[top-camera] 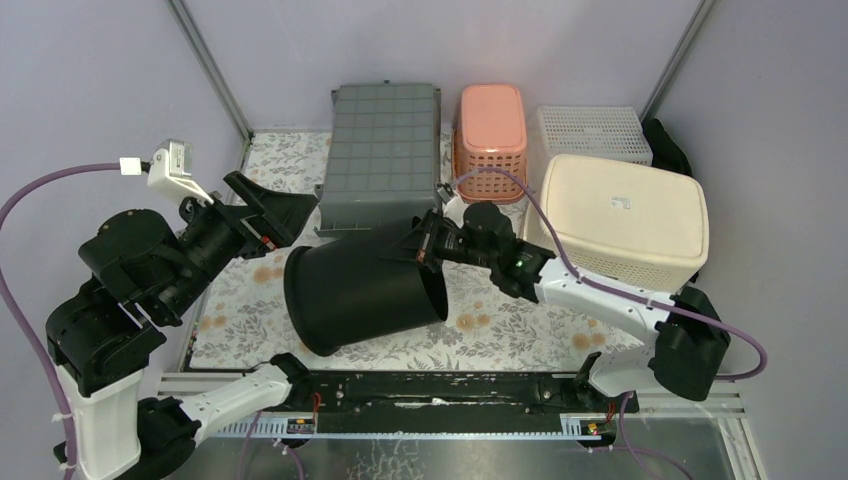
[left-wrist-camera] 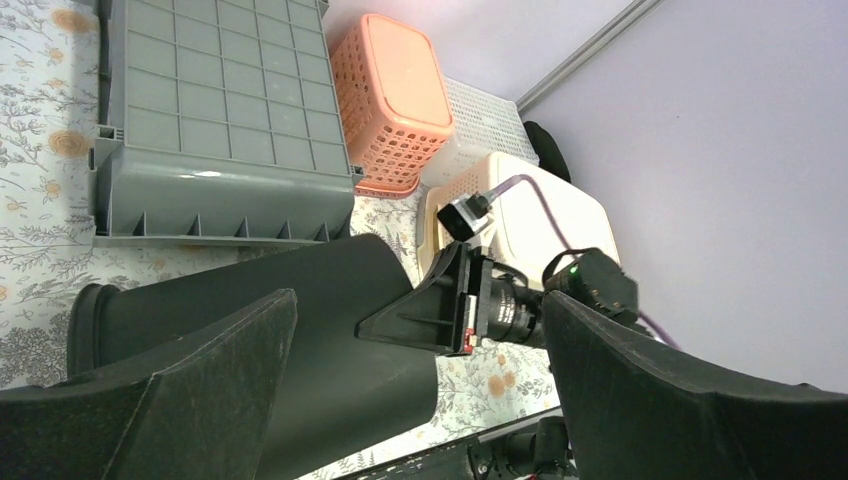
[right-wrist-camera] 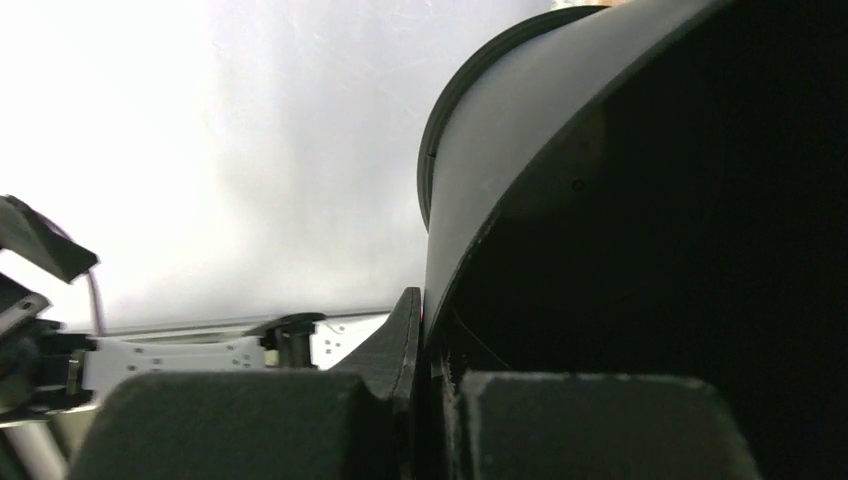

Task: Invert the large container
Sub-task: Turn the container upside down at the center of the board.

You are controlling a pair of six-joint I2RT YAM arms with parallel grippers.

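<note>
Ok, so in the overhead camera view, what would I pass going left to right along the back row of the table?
grey crate → orange basket → white lattice basket

Closed in left, far and right by plain lilac walls [top-camera: 560, 40], with grey metal posts [top-camera: 208, 68] at both far corners; floored with floral-print table cover [top-camera: 500, 335].

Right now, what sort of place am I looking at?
Likely a robot lab cell, not a home: plain enclosure walls, a floral table cover, and a grey crate and orange basket staged at the back.
</note>
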